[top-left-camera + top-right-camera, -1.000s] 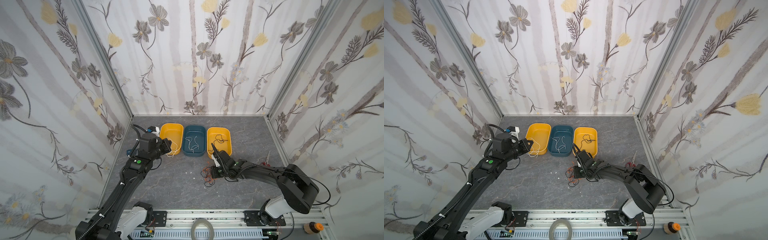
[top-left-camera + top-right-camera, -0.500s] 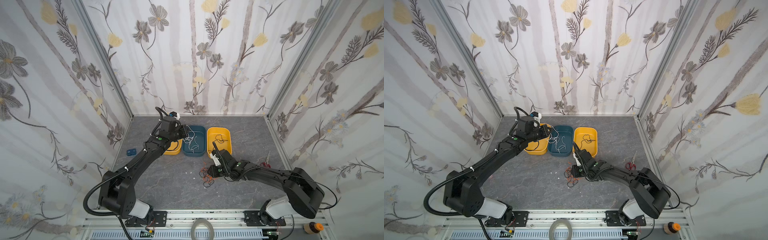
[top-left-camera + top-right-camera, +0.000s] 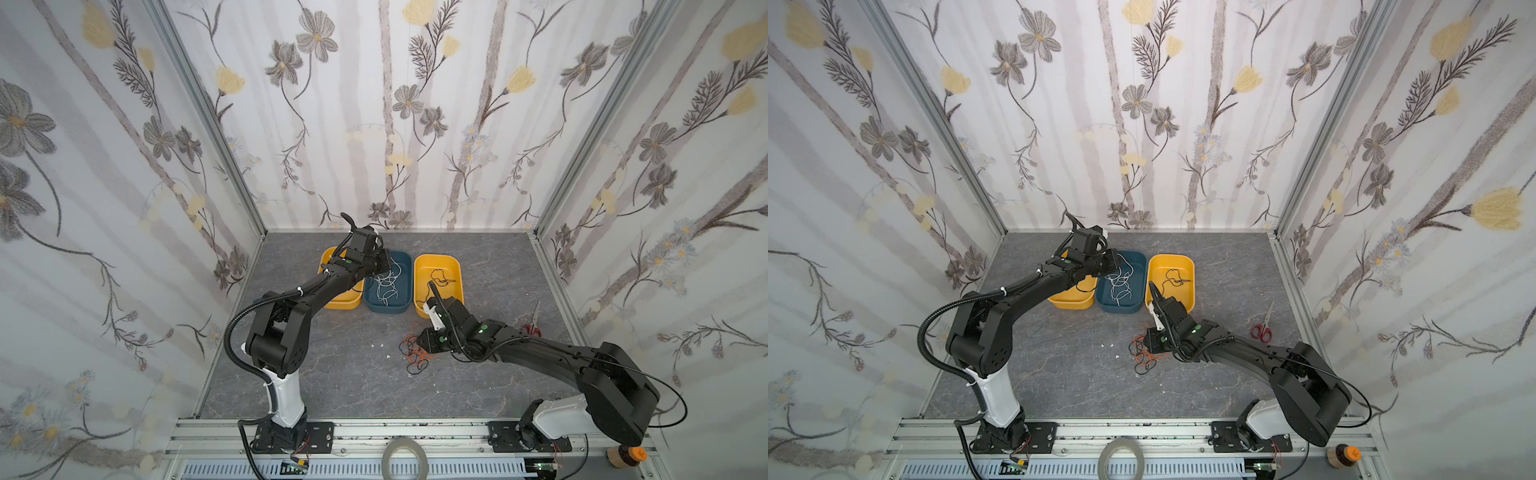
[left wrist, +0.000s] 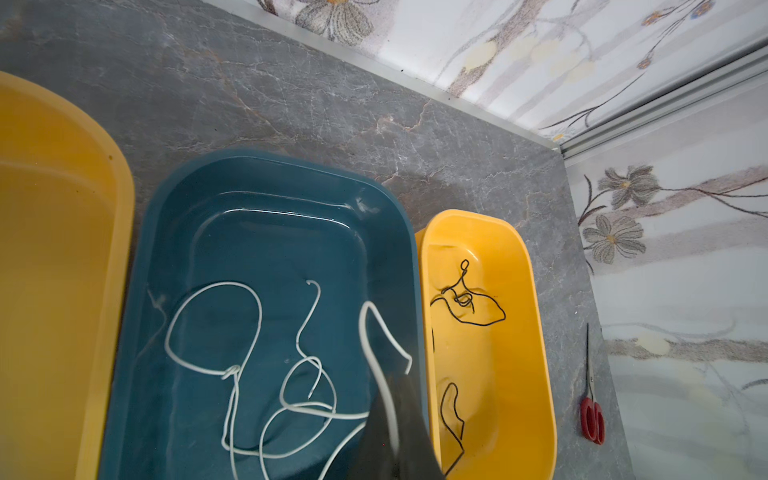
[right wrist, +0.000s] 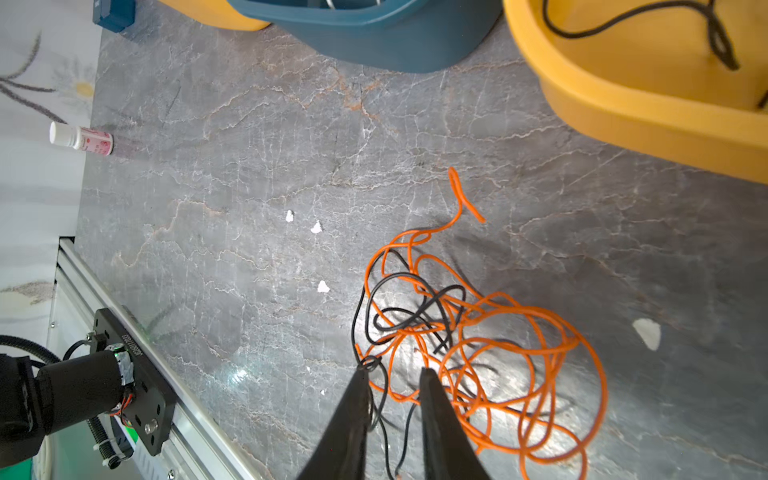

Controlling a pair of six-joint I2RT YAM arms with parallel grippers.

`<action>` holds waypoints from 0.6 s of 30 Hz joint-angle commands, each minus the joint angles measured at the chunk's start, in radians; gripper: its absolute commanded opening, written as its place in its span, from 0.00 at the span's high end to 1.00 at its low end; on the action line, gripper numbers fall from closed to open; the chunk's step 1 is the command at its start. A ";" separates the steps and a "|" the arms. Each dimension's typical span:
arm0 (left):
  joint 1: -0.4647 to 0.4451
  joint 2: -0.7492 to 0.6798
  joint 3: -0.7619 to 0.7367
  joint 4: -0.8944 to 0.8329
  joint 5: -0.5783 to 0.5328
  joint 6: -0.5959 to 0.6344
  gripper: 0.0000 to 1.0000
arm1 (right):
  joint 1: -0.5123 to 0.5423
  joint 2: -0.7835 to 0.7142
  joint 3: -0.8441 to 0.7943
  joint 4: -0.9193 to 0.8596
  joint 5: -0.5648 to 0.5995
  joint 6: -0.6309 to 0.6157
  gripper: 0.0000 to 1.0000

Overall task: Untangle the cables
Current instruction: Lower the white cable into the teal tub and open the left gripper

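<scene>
The orange and black tangle [image 5: 469,328] of cables lies on the counter [image 5: 249,166]. The right tool [image 5: 395,376] straddles its strands, jaws narrowly parted and gripping none. White cables [image 4: 231,371] lie in the blue tray [image 4: 266,183], where the left tool [image 4: 395,399] is closed, pinching a white strand [image 4: 363,332].

We see a grey marbled tabletop [image 3: 332,374] bearing a yellow tray [image 3: 343,302], a blue tray [image 3: 386,309] and a second yellow tray [image 3: 457,270]; near them lie tangled orange and black cables [image 3: 415,355], red-handled scissors [image 3: 534,322] and white scraps [image 5: 316,227].
</scene>
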 commanded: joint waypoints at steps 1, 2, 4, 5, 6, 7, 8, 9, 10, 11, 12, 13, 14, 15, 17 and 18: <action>-0.006 0.028 0.034 -0.063 -0.047 0.010 0.79 | -0.001 -0.015 0.004 -0.026 0.031 -0.020 0.75; -0.007 0.029 0.036 -0.076 -0.057 0.014 0.74 | 0.000 -0.018 0.004 -0.030 0.033 -0.022 0.75; -0.007 0.024 0.036 -0.088 -0.067 0.024 0.63 | -0.030 -0.023 0.004 -0.036 0.039 -0.024 0.73; -0.008 0.020 0.035 -0.101 -0.070 0.031 0.58 | -0.036 -0.022 0.001 -0.040 0.042 -0.026 0.73; -0.007 0.018 0.065 -0.111 -0.075 0.037 0.54 | -0.039 -0.024 0.004 -0.040 0.042 -0.026 0.73; -0.007 0.012 0.074 -0.124 -0.081 0.045 0.51 | -0.041 -0.025 0.004 -0.042 0.042 -0.028 0.73; -0.007 0.004 0.075 -0.130 -0.086 0.052 0.49 | -0.043 -0.026 0.003 -0.043 0.044 -0.028 0.73; -0.006 -0.006 0.075 -0.135 -0.090 0.058 0.46 | -0.044 -0.026 0.004 -0.045 0.042 -0.028 0.73; -0.007 -0.017 0.075 -0.144 -0.098 0.067 0.43 | -0.046 -0.026 0.004 -0.049 0.044 -0.028 0.73; -0.007 -0.029 0.075 -0.156 -0.104 0.077 0.41 | -0.047 -0.027 0.005 -0.053 0.047 -0.027 0.72; -0.007 -0.041 0.071 -0.160 -0.106 0.088 0.39 | -0.047 -0.027 0.005 -0.059 0.052 -0.028 0.70; -0.008 -0.055 0.066 -0.167 -0.104 0.099 0.37 | -0.047 -0.029 0.007 -0.065 0.058 -0.028 0.67; -0.009 -0.069 0.060 -0.174 -0.093 0.111 0.36 | -0.047 -0.029 0.009 -0.073 0.061 -0.029 0.65; -0.011 -0.084 0.052 -0.182 -0.083 0.117 0.35 | -0.048 -0.030 0.008 -0.077 0.063 -0.029 0.64; -0.018 -0.124 0.002 -0.180 -0.067 0.125 0.35 | -0.049 -0.032 0.009 -0.090 0.065 -0.029 0.62; -0.020 -0.144 -0.024 -0.170 -0.062 0.124 0.34 | -0.049 -0.034 0.010 -0.096 0.067 -0.030 0.61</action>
